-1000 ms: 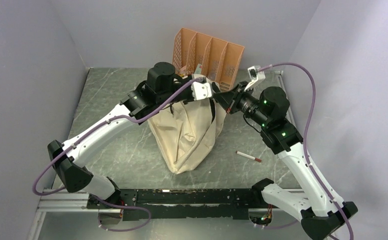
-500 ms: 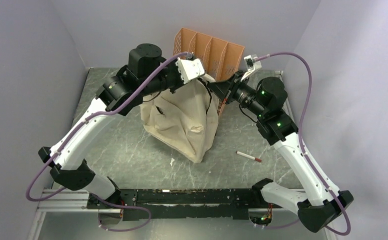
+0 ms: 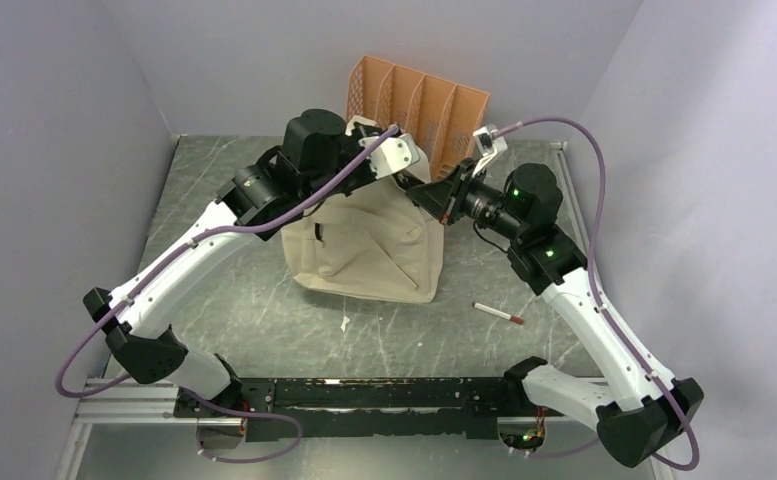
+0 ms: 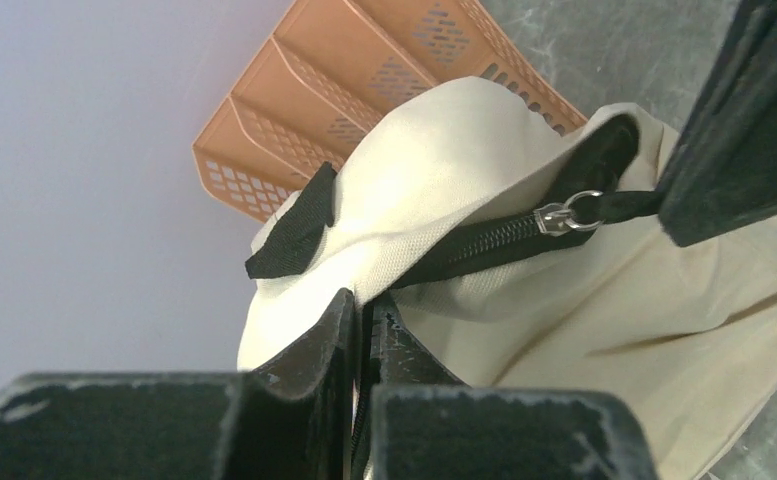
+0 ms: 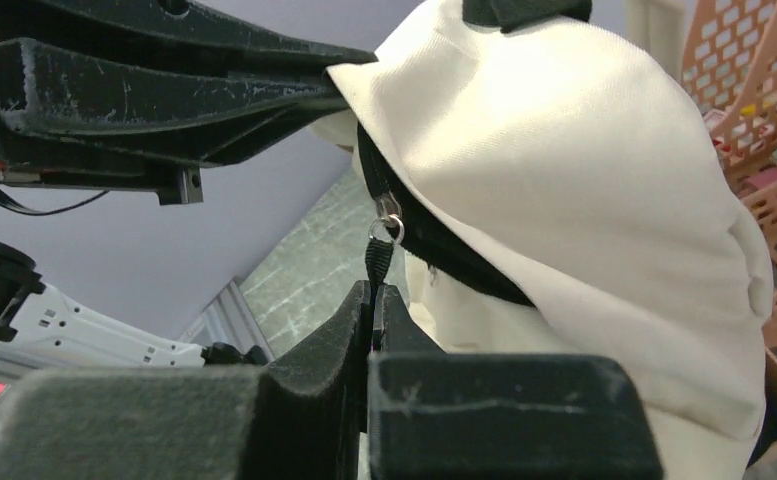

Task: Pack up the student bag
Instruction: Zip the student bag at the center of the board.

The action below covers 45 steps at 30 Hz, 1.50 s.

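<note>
Standing by the counter, I am watching both arms holding the bag up by its top edge, mid-counter, with its base resting on the surface. The left arm is reaching in from 9 o'clock, its jaws pinched shut on the cream cloth right beside the zip. The right arm is reaching in from 3 o'clock, its jaws closed tight on the black zip pull. Between the two grips the teeth are lying meshed. Past the slider a dark gap is showing, so the mouth is partly open at most. A pen is lying loose at 4 o'clock from the bag, and an orange file rack is standing just behind the bag at 12 o'clock. To my eye the packing is barely underway: the zip is needing work, the pen is waiting outside, and the inside is hidden from me.
</note>
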Each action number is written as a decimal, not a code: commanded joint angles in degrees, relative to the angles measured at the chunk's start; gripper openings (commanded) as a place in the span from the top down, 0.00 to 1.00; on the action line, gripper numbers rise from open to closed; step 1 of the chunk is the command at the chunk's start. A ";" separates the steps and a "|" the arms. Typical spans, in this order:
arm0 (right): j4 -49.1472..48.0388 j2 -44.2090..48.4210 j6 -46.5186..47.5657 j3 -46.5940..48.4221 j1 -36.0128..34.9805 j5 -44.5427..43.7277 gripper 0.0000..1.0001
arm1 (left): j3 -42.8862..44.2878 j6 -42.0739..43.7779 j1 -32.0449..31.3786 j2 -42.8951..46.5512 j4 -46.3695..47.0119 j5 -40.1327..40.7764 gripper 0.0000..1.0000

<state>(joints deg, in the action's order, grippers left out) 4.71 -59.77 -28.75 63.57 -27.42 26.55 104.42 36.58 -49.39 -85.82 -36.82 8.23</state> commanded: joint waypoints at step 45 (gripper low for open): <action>-0.90 18.17 3.47 -22.46 0.06 -17.63 1.00 | -10.35 -2.11 1.05 13.93 12.86 -15.16 0.74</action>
<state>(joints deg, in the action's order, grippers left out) 3.22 -42.96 -28.27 37.87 -27.35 10.57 96.79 34.61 -49.01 -77.06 -32.73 0.38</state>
